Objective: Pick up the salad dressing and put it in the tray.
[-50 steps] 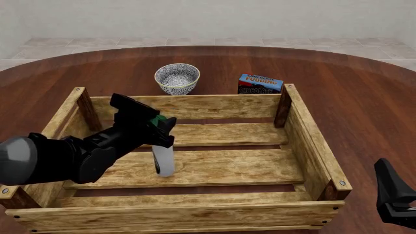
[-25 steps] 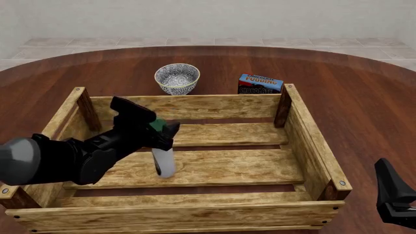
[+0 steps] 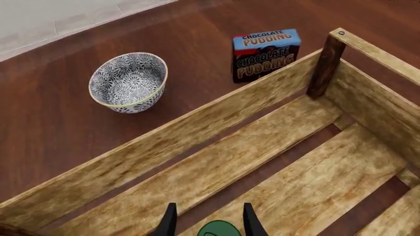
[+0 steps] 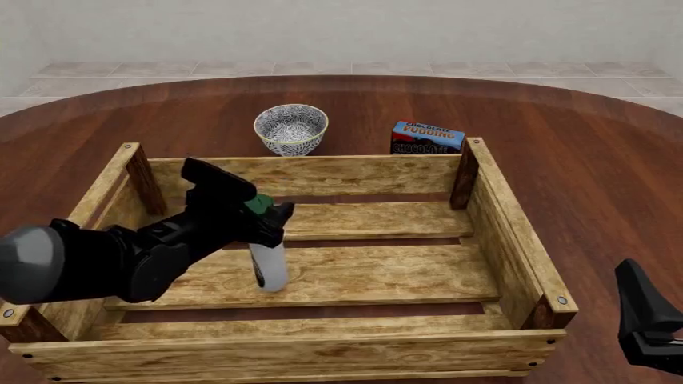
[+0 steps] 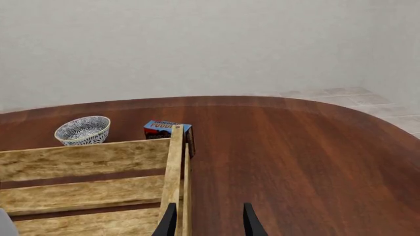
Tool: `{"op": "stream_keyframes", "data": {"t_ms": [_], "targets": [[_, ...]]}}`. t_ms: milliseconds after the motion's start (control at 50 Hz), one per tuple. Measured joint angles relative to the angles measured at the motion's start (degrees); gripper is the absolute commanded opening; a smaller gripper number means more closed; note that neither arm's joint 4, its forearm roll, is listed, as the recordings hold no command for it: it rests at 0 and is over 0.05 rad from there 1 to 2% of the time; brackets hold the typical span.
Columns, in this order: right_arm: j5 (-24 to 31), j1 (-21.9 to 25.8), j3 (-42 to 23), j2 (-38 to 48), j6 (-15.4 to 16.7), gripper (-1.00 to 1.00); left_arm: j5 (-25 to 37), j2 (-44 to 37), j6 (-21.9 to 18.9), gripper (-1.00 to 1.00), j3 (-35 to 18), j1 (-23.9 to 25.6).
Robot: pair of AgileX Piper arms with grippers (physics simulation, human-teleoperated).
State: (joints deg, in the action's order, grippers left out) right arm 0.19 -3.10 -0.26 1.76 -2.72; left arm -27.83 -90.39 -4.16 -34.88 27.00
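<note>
One bottle (image 4: 269,268) stands upright inside the one crate (image 4: 513,232), left claw (image 4: 267,214) open around its green cap. Right claw (image 5: 206,221) is spread, holding nothing. One bowl (image 4: 290,129) and one pudding box (image 4: 427,138) sit on the tabletop (image 4: 597,160) beyond the crate.

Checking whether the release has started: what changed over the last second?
The left gripper eased slightly right and down with the salad dressing, which stands inside the tray; the fingers are around its green neck, open and not gripping it. The right gripper, bowl and pudding box stayed put.
</note>
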Motion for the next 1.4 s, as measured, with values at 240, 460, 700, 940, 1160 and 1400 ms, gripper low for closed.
{"op": "stream_keyframes", "data": {"t_ms": [240, 460, 700, 940, 1160, 1400], "targets": [[0.1, 0.0, 0.0, -0.1, 0.0, 1.00, 0.6, 1.0, -0.2, 1.00, -0.1, 0.3], [0.1, 0.0, 0.0, -0.2, 0.0, 1.00, 1.4, 2.2, -0.5, 1.00, -0.2, 0.3], [0.2, 0.0, 0.0, -0.2, 0.0, 1.00, 2.7, 4.1, -1.1, 1.00, -0.6, 0.4], [0.2, 0.0, 0.0, -0.2, 0.0, 1.00, 4.5, 6.6, -1.5, 1.00, -1.1, 0.7], [0.1, 0.1, 0.0, -0.1, 0.3, 1.00, 6.9, 9.9, -2.1, 1.00, -1.8, 1.0], [0.0, 0.3, 0.0, 0.1, 0.4, 1.00, 9.5, 13.9, -2.9, 1.00, -2.4, 1.4]]}}
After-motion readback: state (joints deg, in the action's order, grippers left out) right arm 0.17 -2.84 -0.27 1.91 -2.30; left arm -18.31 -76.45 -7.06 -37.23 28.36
